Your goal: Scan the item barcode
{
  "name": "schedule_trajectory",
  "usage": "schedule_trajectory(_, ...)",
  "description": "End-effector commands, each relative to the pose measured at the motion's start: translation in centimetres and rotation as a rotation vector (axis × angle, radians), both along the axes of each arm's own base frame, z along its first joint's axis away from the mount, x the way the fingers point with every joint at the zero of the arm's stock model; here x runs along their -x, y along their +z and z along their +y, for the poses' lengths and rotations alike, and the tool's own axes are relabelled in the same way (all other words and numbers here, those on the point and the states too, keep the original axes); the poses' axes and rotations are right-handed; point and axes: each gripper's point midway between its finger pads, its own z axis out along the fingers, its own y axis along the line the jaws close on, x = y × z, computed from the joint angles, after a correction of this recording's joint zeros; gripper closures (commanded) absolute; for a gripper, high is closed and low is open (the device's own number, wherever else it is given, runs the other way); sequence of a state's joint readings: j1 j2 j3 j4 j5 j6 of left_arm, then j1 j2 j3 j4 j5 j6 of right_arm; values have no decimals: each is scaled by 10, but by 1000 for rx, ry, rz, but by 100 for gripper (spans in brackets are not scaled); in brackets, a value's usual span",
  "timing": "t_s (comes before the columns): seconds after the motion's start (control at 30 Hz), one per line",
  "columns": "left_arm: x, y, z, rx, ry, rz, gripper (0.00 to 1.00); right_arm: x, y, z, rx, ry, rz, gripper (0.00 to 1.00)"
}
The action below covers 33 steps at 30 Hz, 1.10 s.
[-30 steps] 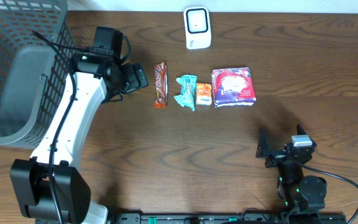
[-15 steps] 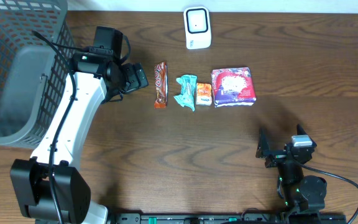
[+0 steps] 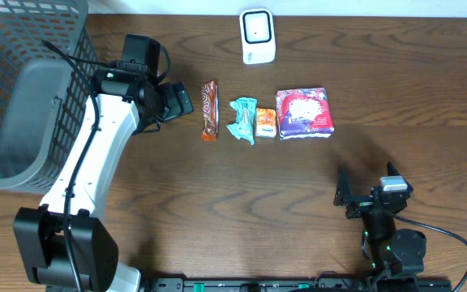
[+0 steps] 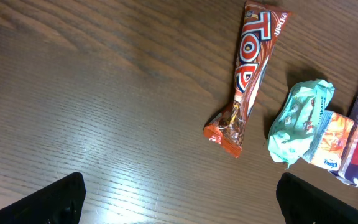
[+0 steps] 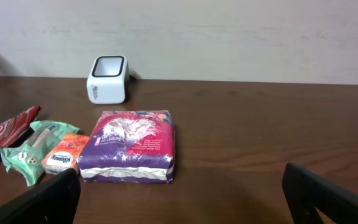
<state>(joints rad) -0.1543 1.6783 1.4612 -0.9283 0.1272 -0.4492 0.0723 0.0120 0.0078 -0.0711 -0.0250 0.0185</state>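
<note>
Dark wood table [image 3: 217, 211]: we see four items in a row near its far middle, all lying flat, none lifted.
Bar [image 3: 209, 109]: red-orange wrapper at the left end of the row, its length running away from the robot, near the left claw.
Teal pack [image 3: 242, 119]: crumpled, between the bar and the orange pack.
Orange pack [image 3: 265, 123]: small, squeezed between the teal pack and the purple pack.
Purple pack [image 3: 304, 113]: the largest item, at the right end of the row.
Scanner [image 3: 258, 36]: white with a dark window, at the far edge behind the row, well apart from both claws.
Basket [image 3: 23, 89]: grey mesh, at the far left beside the left arm.
Left claw [image 3: 185, 101]: jaws spread wide and empty, aimed at the bar from its left, not touching it.
Right claw [image 3: 345, 195]: jaws wide and empty, low at the near right, facing the row from well apart.
Done: nothing we can see; no item is gripped or held at the scanner.
Left: we judge the whole job remains: grip an item, likely the bar, carry it to the scanner and turn its barcode to the window.
Hidden: no barcode shows on any upper face, so it may lie underneath. Each wrist view shows its own claw only as dark tips in the bottom corners. The left wrist view cuts off the purple pack. We cannot tell what the basket holds.
</note>
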Motion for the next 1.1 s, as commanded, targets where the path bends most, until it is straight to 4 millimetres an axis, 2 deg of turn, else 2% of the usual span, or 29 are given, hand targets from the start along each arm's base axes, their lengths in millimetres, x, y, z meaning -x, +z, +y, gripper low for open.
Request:
schedule_trajectory(0.0,-1,2,2,-11,6,-4,2,0,-1,-2,-10,-10,2,1)
schedule_trajectory(0.13,-1,2,2,-11,6,-5,2,0,2,2,-14,11,-10,1)
schedule_trajectory(0.2,-1,2,2,-11,6,-4,2,2,2,14,-67,79,-2,1)
schedule_trajectory(0.3,-1,2,2,-11,6,-5,2,9,5,41,-266,227,36,1)
schedule_trajectory(0.4,-1,2,2,-11,6,-5,2,21,8,68,-543,373,135,1)
schedule_trajectory(0.43,-1,2,2,-11,6,-5,2,23,8,71,-605,390,161,1)
schedule_trajectory(0.53,-1,2,2,-11,6,-5,2,21,13,68,-754,363,182,1)
schedule_trajectory(0.7,-1,2,2,-11,6,-5,2,22,26,69,-843,379,165,1)
schedule_trajectory(0.97,-1,2,2,-11,6,-5,2,31,86,67,-826,482,-81,1)
schedule_trajectory(1.07,-1,2,2,-11,6,-5,2,33,95,66,-821,493,-122,1)
